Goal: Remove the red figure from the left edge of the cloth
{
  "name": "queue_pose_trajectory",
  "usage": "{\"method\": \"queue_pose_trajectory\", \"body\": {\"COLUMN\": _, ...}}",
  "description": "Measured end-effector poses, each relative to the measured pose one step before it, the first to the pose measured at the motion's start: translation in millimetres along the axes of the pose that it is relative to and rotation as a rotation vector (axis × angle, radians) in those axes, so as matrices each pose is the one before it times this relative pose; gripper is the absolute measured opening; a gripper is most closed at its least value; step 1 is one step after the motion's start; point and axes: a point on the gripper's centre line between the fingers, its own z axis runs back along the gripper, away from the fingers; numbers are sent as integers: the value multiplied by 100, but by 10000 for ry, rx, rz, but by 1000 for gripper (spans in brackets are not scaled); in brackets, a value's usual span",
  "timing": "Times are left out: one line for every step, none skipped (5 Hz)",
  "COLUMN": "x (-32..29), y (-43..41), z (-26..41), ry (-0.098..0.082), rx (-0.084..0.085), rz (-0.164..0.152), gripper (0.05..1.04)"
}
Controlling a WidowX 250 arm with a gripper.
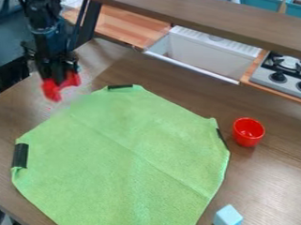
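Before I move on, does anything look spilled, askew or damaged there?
No spill or damage shows. The green cloth has a long diagonal crease and puckers beside the black strip at its right, so it isn't quite flat. The red cup stands upright.

Toy kitchen [128, 26] — 1 sink [205, 53], 1 stove [284, 79]

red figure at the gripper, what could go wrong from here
The red figure sticks out to one side below the gripper, so it might twist or slip loose. It is also close to the green cloth, so a drop could land it back there. And if it is let go too far left, it could tumble over the nearby edge of the table.
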Motion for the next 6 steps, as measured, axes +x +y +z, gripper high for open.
{"method": "queue_pose_trajectory", "body": {"x": 1885, "y": 713, "z": -970, "ry": -86, "rx": 161, "rz": 432, "gripper": 253}}
{"method": "queue_pose_trajectory", "body": {"x": 1320, "y": 112, "z": -923, "ry": -75, "rx": 203, "rz": 194, "gripper": 253}}
{"method": "queue_pose_trajectory", "body": {"x": -98, "y": -372, "z": -1255, "ry": 229, "rx": 157, "rz": -103, "gripper": 253}}
{"method": "queue_pose_trajectory", "body": {"x": 141, "y": -133, "z": -495, "ry": -42, "rx": 281, "rz": -208, "gripper": 271}}
{"method": "queue_pose_trajectory", "body": {"x": -126, "y": 96, "z": -180, "ry": 70, "rx": 75, "rz": 1, "gripper": 397}}
{"method": "queue_pose_trajectory", "body": {"x": -392, "y": -507, "z": -148, "ry": 120, "rx": -280, "rz": -10, "gripper": 698}}
